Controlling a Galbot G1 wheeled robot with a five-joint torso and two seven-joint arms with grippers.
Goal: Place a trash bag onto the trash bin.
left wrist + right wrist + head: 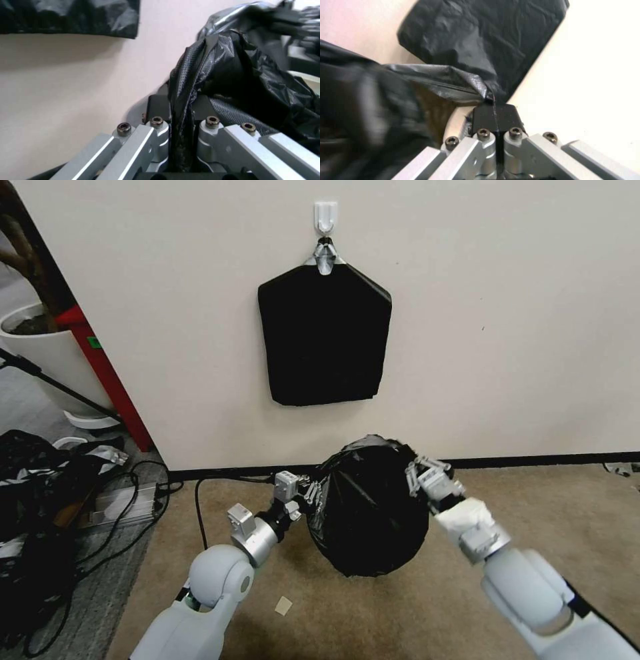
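The trash bag (367, 513) is glossy crinkled black plastic, spread into a rounded hanging shape low in front of the wall. My left gripper (313, 492) is shut on its left edge, and my right gripper (415, 473) is shut on its right edge. In the left wrist view a bunched fold of the trash bag (240, 75) runs down between the left gripper (181, 105) fingers. The right gripper (495, 112) pinches a thin corner of the trash bag (446, 82). The bag hides the trash bin in the head view. A cream sliver (308, 78) past the plastic looks like its rim.
A flat black pack (325, 337) hangs from a white wall hook above the bag. A white plant pot (47, 353) and a red post (107, 373) stand at the left, with cables and dark clutter (40, 493) on the floor. A paper scrap (283, 605) lies on the carpet.
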